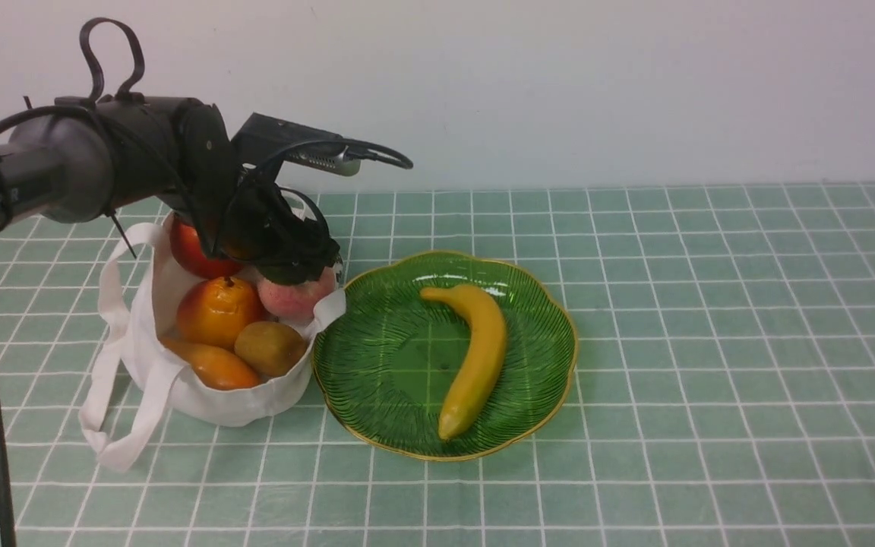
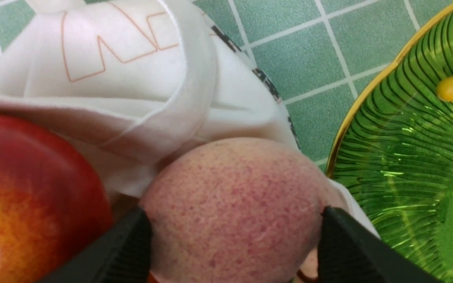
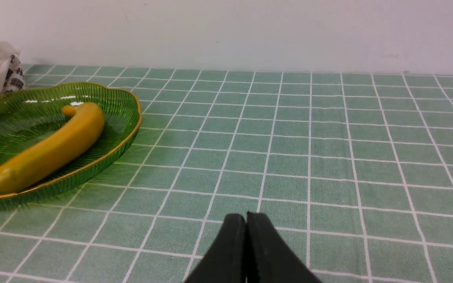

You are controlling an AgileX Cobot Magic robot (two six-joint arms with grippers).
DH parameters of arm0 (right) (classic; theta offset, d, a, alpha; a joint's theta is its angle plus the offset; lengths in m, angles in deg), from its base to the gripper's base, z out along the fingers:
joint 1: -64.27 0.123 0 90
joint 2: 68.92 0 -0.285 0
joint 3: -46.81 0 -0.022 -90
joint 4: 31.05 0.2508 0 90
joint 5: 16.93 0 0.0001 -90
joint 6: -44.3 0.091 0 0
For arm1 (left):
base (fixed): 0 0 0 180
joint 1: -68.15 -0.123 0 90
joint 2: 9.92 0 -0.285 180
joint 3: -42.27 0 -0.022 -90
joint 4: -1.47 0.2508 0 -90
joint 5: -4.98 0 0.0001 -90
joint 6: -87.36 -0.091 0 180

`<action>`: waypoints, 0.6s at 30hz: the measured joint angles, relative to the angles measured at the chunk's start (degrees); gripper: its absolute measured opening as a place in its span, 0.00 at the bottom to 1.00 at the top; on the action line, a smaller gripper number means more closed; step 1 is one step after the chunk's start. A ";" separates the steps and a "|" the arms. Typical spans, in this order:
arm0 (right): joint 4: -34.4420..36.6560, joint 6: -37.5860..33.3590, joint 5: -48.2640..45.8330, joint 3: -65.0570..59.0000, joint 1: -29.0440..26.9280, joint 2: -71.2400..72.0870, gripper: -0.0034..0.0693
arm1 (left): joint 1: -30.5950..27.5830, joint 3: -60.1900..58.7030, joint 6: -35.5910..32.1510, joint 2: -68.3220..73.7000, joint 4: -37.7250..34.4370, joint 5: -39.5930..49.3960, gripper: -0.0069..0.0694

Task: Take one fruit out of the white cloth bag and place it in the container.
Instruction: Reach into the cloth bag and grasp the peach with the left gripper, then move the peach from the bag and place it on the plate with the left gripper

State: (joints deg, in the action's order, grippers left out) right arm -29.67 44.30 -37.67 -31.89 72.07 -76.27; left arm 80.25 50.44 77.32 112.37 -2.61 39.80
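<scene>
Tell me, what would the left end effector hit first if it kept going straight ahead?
The peach in the white cloth bag: the left end effector has its fingers on either side of it, though whether they grip it is unclear.

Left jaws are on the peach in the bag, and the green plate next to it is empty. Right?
No: the plate is not empty; a banana lies on it, as the front view shows. The left jaws are on the peach in the bag.
</scene>
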 joint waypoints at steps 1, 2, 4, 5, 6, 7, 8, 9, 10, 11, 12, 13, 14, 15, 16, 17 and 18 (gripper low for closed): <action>0.00 0.00 0.00 0.00 0.00 0.00 0.03 | 0.00 0.11 0.27 0.00 0.00 0.36 0.72; 0.00 0.00 0.00 0.00 0.00 0.00 0.03 | 0.00 0.10 0.35 -0.33 0.06 0.95 0.72; 0.00 0.00 0.00 0.00 0.00 0.00 0.03 | 0.00 0.10 0.47 -1.09 0.05 1.84 0.72; 0.00 0.00 0.00 0.00 0.00 0.00 0.03 | 0.00 0.10 0.52 -1.60 -0.07 2.36 0.72; 0.00 0.00 0.00 0.00 0.00 0.00 0.03 | 0.00 0.10 0.52 -2.07 -0.18 2.88 0.72; 0.00 0.00 0.00 0.00 0.00 0.00 0.03 | 0.00 0.10 0.52 -2.97 -0.61 3.31 0.72; 0.00 0.00 0.00 0.00 0.00 0.00 0.03 | 0.00 0.10 0.52 -4.26 -1.20 3.67 0.72; 0.00 0.00 0.00 0.00 0.00 0.00 0.03 | 0.00 0.10 0.52 -5.45 -1.75 3.96 0.72; 0.00 0.00 0.00 0.00 0.00 0.00 0.03 | 0.00 0.10 0.52 -5.70 -1.86 4.08 0.72; 0.00 0.00 0.00 0.00 0.00 0.00 0.03 | 0.00 0.10 0.52 -7.82 -2.98 4.52 0.72; 0.00 0.00 0.00 0.00 0.00 0.00 0.03 | 0.00 0.10 0.52 -9.28 -3.86 5.22 0.72; 0.00 0.00 0.00 0.00 0.00 0.00 0.03 | 0.00 0.10 0.52 -10.49 -4.68 5.67 0.72; 0.00 0.00 0.00 0.00 0.00 0.00 0.03 | 0.00 0.10 0.52 -11.73 -5.61 6.30 0.72; 0.00 0.00 0.00 0.00 0.00 0.00 0.03 | 0.00 0.10 0.47 -13.63 -7.22 7.42 0.72; 0.00 0.00 0.00 0.00 0.00 0.00 0.03 | 0.00 0.10 0.40 -15.43 -8.79 8.52 0.72; 0.00 0.00 0.00 0.00 0.00 0.00 0.03 | 0.00 0.10 0.40 -16.29 -9.89 9.39 0.72; 0.00 0.00 0.00 0.00 0.00 0.00 0.03 | 0.00 0.10 0.35 -17.33 -11.88 10.55 0.72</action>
State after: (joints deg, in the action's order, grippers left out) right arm -29.67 44.30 -37.67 -31.89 72.07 -76.27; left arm 80.25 50.55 77.67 95.05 -14.49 50.36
